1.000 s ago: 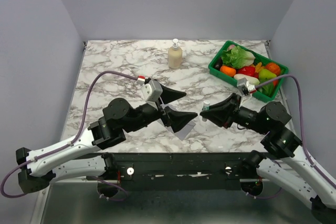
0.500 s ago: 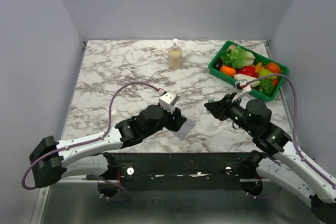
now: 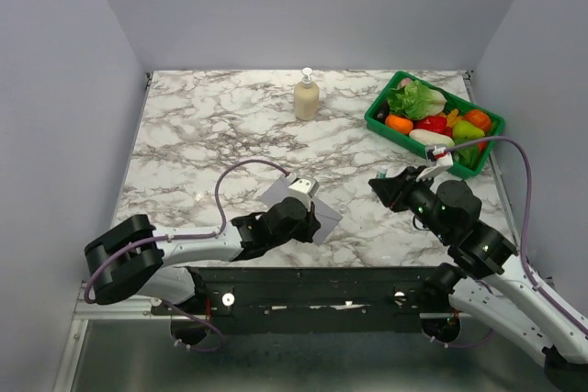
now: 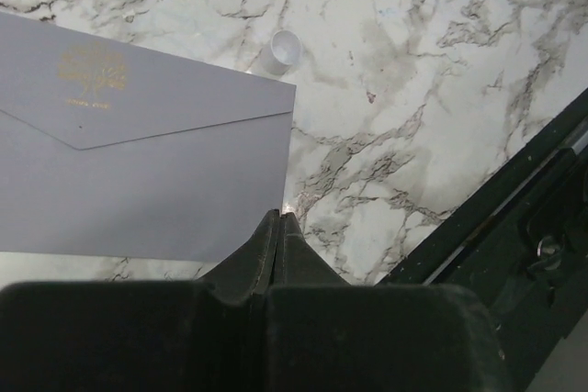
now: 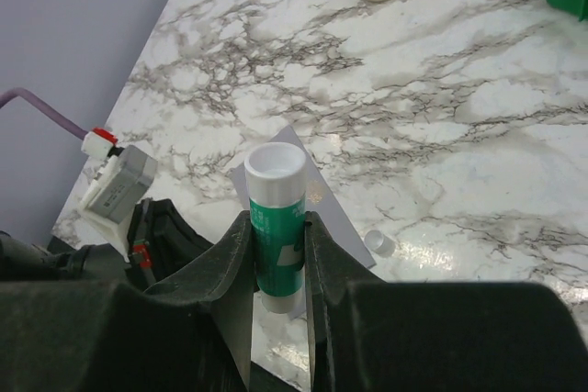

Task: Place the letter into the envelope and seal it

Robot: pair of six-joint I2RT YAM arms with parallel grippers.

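Left wrist view: the envelope (image 4: 138,172) lies flat on the table (image 4: 413,89), address side down, with its pointed flap folded down over the body and a gold emblem showing on the flap. The left tool (image 4: 278,222) is closed, finger against finger, its tips at the envelope's near edge close to the right-hand corner. Whether that edge is pinched cannot be told. A small white cap (image 4: 283,47) stands just beyond the envelope's far corner.

Right wrist view: the right tool (image 5: 277,227) grips a green glue stick (image 5: 276,164), upright and uncapped, white end uppermost. The envelope lies beneath and beyond it, with the cap off to the envelope's right.

Top view: the right tool sits to the right of the envelope, apart from it. A soap bottle (image 3: 306,95) and a green basket (image 3: 375,120) of vegetables stand well beyond the envelope.

Assessment: the letter is visible in no view, and with the flap down it is judged to be inside the envelope. Insertion appears complete. Whether the flap is glued cannot be confirmed, so sealing is the item left open.
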